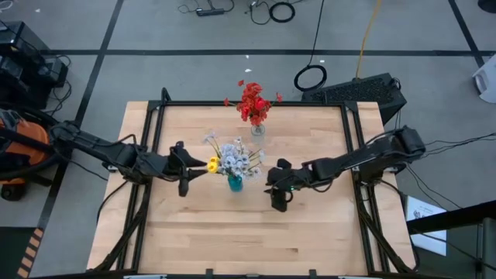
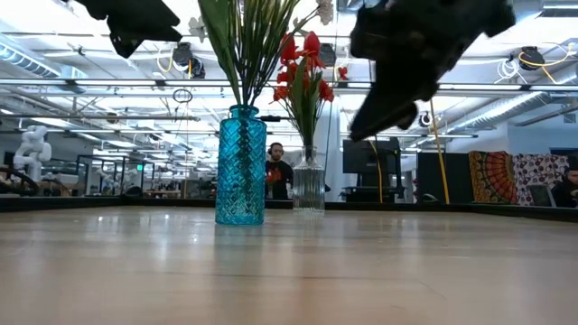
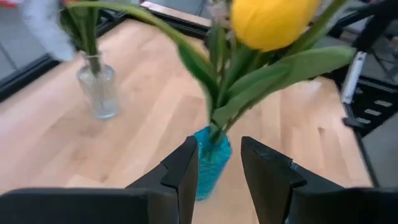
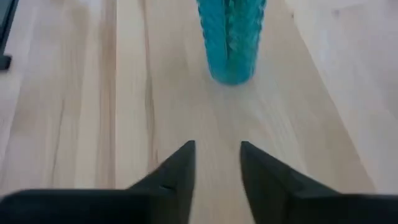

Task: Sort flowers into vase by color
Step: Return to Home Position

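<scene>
We see the left gripper [image 3: 219,148] above the table [image 1: 310,232], just beside the blue vase [image 1: 235,184] on its left side, at the height of the blooms. Its two fingers [image 3: 184,169] stand apart with a clear gap between them and hold nothing. Through this gap we look down on the vase. A yellow flower [image 3: 270,22] is close in front of the gripper, but we cannot tell if it touches it. The right gripper [image 4: 216,148] is on the other side of the same vase, near it but apart. Its fingers [image 4: 179,167] are also spread and empty, and they point to the lower part of the vase. In the blue vase stand the white flowers [image 1: 236,157] together with the yellow flower, on green stalks with leaves. The red flowers [image 1: 253,102] stand in the clear vase [image 1: 258,129] — this one is farther back on the table, near its far edge and apart from the blue vase. In the low view both grippers hang above the table without touching it, and a person [image 2: 275,170] shows far behind the vases.
</scene>
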`<state>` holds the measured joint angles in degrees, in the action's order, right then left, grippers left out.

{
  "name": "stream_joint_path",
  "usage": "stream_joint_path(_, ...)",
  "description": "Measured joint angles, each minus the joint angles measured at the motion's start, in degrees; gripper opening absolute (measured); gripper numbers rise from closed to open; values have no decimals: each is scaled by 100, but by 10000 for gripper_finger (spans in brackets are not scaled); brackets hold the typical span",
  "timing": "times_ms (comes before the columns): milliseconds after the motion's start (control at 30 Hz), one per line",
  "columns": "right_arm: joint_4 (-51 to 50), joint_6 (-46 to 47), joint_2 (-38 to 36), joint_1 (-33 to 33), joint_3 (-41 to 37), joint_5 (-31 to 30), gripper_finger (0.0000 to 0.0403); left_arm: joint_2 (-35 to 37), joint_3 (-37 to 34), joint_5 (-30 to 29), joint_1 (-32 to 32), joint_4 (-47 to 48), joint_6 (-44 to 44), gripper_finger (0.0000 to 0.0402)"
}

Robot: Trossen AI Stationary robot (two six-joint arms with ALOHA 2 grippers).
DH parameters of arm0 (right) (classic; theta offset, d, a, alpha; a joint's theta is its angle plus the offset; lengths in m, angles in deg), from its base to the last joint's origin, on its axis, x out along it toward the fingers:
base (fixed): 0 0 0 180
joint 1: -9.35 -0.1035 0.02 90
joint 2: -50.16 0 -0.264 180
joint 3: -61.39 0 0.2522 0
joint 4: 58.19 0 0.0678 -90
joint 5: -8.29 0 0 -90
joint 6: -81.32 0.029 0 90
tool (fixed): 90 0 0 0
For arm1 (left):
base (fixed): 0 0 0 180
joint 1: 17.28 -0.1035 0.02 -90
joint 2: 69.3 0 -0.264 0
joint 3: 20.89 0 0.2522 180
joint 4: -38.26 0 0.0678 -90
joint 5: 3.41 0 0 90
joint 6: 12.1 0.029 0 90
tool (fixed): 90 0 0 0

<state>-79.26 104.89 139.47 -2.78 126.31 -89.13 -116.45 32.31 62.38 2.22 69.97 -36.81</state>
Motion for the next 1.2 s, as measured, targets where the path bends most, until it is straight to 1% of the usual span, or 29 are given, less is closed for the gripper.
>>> stream_joint_path(100,-667,0,-300,-47,0,-11,61,3,0,-42,0,138,14,128)
stream_joint_path(167,-1117,36,-418,-80,0,30,20,3,-14,-39,1,456,115,128)
stream_joint_path(200,-1335,118,-457,-103,0,32,11,3,-56,-54,2,554,149,128)
stream_joint_path(267,-1756,460,-478,-159,0,19,11,7,-213,-118,0,728,162,128)
stream_joint_path(333,-2063,606,-471,-228,0,23,13,5,-462,-116,2,813,172,128)
stream_joint_path(400,-2219,560,-429,-325,0,3,8,7,-823,22,2,598,196,128)
stream_joint_path(433,-2229,478,-415,-378,-1,-10,4,15,-1029,92,2,345,256,128)
stream_joint_path(500,-2237,329,-410,-466,-4,-16,2,42,-1518,330,2,-563,553,128)
stream_joint_path(600,-2187,206,-414,-534,-4,-18,3,91,-2348,862,0,-2397,1465,128)
stream_joint_path(667,-2210,118,-414,-563,-4,-24,1,143,-2886,997,-11,-3591,1863,128)
stream_joint_path(733,-2224,85,-414,-576,-4,-27,1,284,-3386,1015,-111,-4449,1902,128)
stream_joint_path(800,-2263,82,-414,-575,-4,-26,1,478,-3831,1015,-248,-5028,1714,128)
stream_joint_path(900,-2282,39,-414,-576,-4,-22,1,880,-3901,1030,-449,-4660,1554,128)
stream_joint_path(1000,-2335,25,-414,-577,-4,-10,1,1289,-3901,1230,-595,-4388,1661,128)
stream_joint_path(1100,-2350,20,-414,-598,-4,-10,1,1847,-3901,1334,-691,-3991,1702,128)
stream_joint_path(1200,-2370,28,-414,-624,-4,3,1,2479,-3901,1540,-738,-3246,1653,128)
